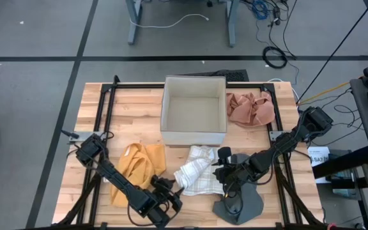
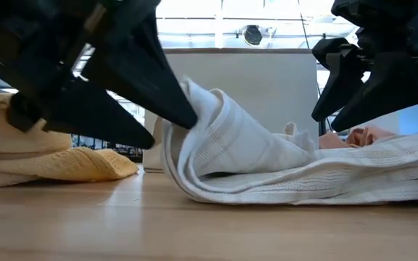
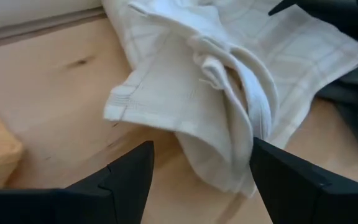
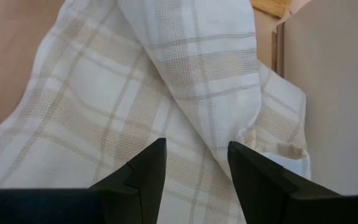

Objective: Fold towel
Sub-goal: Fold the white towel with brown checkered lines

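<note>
White towel: a cream-checked white towel (image 1: 195, 170) lay crumpled and partly doubled over on the wooden table (image 1: 133, 124), just in front of the open box.
Towel shape: in the low view one edge of the cloth (image 2: 267, 163) curled up and over itself in a thick roll, the rest spread flat toward the right arm's side.
Left gripper: the left gripper (image 1: 173, 190) sat low at the towel's near left corner; in its wrist view the two dark fingers (image 3: 126, 180) stood wide apart with the folded corner (image 3: 185, 106) reaching into the gap between them, not yet gripped.
Left contact: in the low view a dark finger tip (image 2: 183, 116) reached the top of the roll; whether it pressed the cloth I could not tell.
Right gripper: the right gripper (image 1: 223, 171) was at the towel's right edge, its fingers (image 4: 143, 171) partly parted and hanging over the checked cloth (image 4: 166, 93), gripping nothing that showed.
Box: a pale open-topped box (image 1: 194, 109) stood at the middle of the table, behind the towel.
Other cloths: a yellow cloth (image 1: 136, 167) lay just left of the towel, a pink one (image 1: 251, 108) beside the box on the right, and a grey one (image 1: 240, 203) under the right arm near the front edge.
</note>
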Robot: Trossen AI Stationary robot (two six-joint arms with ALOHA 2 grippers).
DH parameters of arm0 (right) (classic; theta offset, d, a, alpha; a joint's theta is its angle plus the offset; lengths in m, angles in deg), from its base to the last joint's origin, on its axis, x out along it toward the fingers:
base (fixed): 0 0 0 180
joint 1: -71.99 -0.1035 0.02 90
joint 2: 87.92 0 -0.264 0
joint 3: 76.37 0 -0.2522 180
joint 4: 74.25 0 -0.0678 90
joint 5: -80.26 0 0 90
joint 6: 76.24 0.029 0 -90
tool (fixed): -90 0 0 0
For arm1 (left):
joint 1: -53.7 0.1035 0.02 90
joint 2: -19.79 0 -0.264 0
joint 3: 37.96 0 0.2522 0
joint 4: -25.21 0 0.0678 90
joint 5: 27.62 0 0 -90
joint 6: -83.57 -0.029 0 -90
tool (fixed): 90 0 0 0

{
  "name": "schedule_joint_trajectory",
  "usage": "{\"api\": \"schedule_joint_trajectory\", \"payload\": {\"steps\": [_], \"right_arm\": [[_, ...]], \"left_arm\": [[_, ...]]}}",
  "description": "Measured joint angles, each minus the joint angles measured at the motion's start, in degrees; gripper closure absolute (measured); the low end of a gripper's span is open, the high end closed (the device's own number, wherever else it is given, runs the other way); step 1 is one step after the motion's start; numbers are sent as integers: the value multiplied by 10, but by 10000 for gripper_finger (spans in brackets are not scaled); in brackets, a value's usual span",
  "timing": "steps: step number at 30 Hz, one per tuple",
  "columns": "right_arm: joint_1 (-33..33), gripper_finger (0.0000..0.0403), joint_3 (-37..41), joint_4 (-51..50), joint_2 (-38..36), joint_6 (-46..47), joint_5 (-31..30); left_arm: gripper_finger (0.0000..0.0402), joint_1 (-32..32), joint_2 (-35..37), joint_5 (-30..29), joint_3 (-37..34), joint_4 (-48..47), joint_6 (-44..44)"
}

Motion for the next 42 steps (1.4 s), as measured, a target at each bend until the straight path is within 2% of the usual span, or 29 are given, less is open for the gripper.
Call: {"api": "schedule_joint_trajectory", "payload": {"steps": [6,13,18,25,31,34,40,42], "right_arm": [[0,241,0,-1,0,13,1],[0,241,0,-1,0,19,10],[0,241,0,-1,0,21,11],[0,241,0,-1,0,31,13],[-6,241,0,-1,0,34,77],[-17,241,0,0,3,34,83],[-32,241,0,39,53,11,82],[-37,241,0,68,78,-4,64]], "left_arm": [[137,7,0,28,-28,117,-75],[137,-5,3,31,-29,114,-97],[137,-14,6,25,-29,123,-149],[137,14,7,19,-29,132,-218],[137,38,7,34,-29,140,-270],[137,41,7,35,-29,142,-289],[137,44,7,40,-29,164,-321],[137,44,7,40,-29,182,-342]]}}
